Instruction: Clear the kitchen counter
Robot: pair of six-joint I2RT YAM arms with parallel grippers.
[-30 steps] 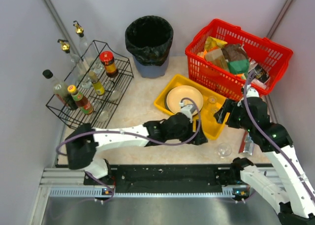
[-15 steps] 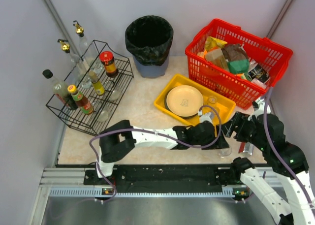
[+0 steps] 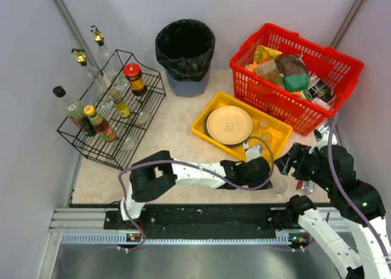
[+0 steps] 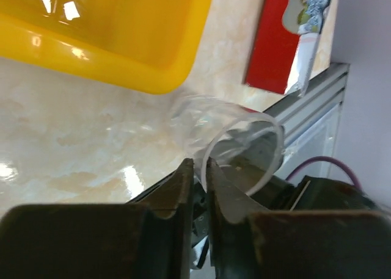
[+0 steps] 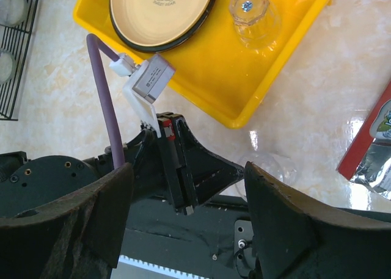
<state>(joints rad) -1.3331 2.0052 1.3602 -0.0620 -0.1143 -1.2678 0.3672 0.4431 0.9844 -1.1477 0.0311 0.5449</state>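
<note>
So the left tool [image 4: 197,169] has swung off the tray [image 4: 122,41] and now pinches the glass [image 4: 244,138] rim; the right tool [image 5: 186,172] hangs spread wide. The tabletop [image 3: 171,138] lies flat under both tools, long side running left-right.

My top cam: high behind the bases, looking down on the whole kitchen counter [image 3: 165,132] | left wrist: low, close, near-right edge | right wrist: higher, facing down | all share yellow tray [image 3: 280,132], clear glass [image 3: 279,185].
</note>
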